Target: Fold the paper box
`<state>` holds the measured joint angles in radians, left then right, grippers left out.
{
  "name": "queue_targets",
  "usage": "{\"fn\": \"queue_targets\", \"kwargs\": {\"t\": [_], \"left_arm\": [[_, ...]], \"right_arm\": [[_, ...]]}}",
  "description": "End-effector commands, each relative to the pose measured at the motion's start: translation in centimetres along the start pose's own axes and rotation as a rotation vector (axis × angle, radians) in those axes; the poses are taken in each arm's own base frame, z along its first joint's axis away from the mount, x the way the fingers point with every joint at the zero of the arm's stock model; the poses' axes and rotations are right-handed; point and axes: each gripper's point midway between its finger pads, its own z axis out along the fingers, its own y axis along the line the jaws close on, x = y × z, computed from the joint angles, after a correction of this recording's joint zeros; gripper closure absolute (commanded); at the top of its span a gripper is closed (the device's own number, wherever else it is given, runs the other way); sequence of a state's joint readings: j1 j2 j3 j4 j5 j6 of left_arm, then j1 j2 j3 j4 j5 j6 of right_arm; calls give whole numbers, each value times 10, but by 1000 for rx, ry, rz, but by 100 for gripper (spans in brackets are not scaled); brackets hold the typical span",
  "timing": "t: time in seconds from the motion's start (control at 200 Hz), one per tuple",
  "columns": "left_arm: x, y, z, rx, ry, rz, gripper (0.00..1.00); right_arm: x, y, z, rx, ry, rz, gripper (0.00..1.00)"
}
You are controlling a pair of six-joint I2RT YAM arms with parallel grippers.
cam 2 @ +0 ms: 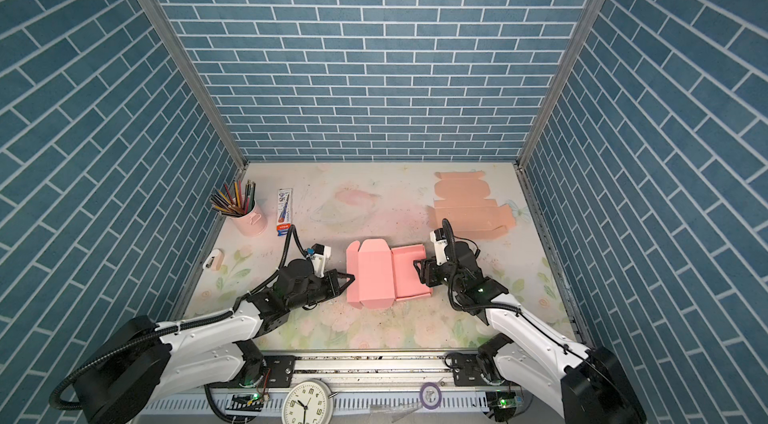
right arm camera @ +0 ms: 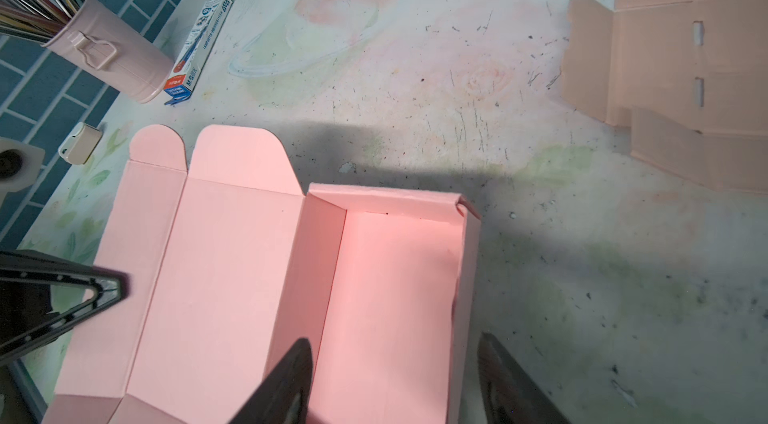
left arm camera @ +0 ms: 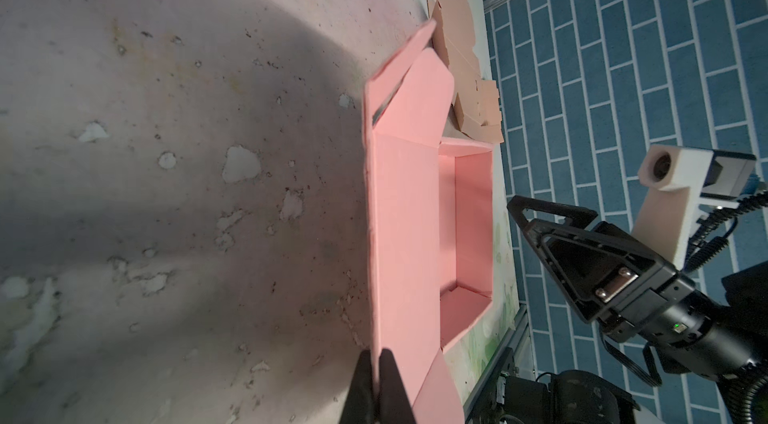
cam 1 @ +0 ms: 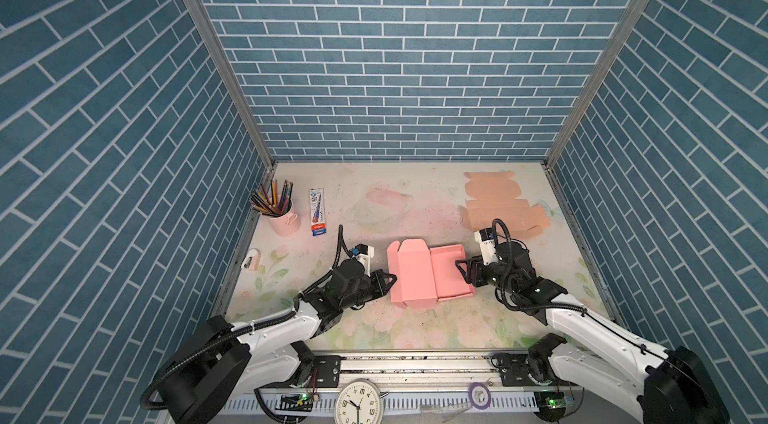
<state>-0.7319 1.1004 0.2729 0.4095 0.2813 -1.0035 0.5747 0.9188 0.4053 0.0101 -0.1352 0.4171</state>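
The paper box [cam 1: 415, 278] is pictured half made at the lower middle of both top views, on the flowered bench [cam 1: 415, 201]. Its long axis is set up and down the frame. The tray [cam 1: 449, 276] is already raised on the right, and the lid panel [cam 1: 413, 272] is laid open flat to its left. The left fingers [cam 1: 387, 277] are pinched shut on the lid's outer strip [right arm camera: 124, 243] at the box's left edge. The right fingers [right arm camera: 291, 380] are held apart astride the tray's right wall, and nothing is gripped by them. The lid is judged to be due a swing rightward over the tray, a move for which the left arm is better placed.
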Motion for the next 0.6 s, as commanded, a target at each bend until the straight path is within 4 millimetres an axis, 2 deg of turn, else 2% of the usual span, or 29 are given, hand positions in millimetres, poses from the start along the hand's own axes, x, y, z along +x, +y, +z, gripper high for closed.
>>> {"fn": "queue_targets", "kwargs": {"t": [0.0,0.315,0.595], "left_arm": [[-5,-5,-3,-27,-3,76,99],[-20,-24,-17,-79,14,255,100],[-36,-52,-30,-104,70,435,100]], "right_arm": [[-17,3,-13,7,-51,-26,37],[-45,26,-31,-87,-177,-113,37],[-81,72,-44,-280,-312,-312,35]]}}
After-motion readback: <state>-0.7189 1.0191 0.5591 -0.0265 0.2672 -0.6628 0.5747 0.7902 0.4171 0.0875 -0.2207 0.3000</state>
